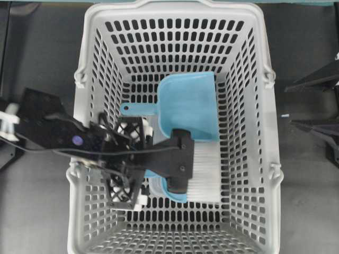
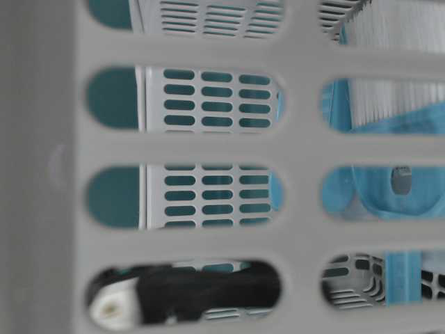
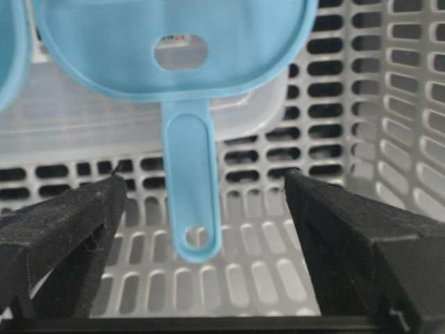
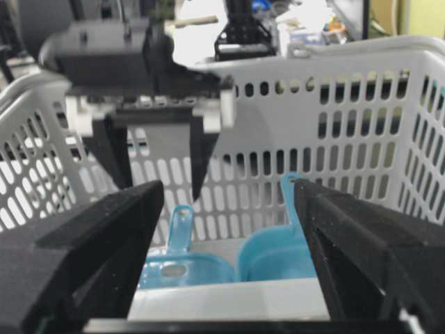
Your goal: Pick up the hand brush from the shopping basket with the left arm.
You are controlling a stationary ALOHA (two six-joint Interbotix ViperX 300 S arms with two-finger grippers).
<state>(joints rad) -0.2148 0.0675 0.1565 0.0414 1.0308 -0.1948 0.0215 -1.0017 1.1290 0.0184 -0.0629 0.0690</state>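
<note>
Light-blue hand brush, white bristles

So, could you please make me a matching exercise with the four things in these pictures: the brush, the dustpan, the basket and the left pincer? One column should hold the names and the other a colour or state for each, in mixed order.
Column one:
1. hand brush
2. dustpan
3. shopping basket
4. left pincer

Column two:
a. light grey, with slotted walls
b. open, one finger on each side of a thin blue handle
c. light blue, with white bristles
d. light blue, with no bristles

Pairs: 1-c, 2-d, 3-a, 4-b.
</note>
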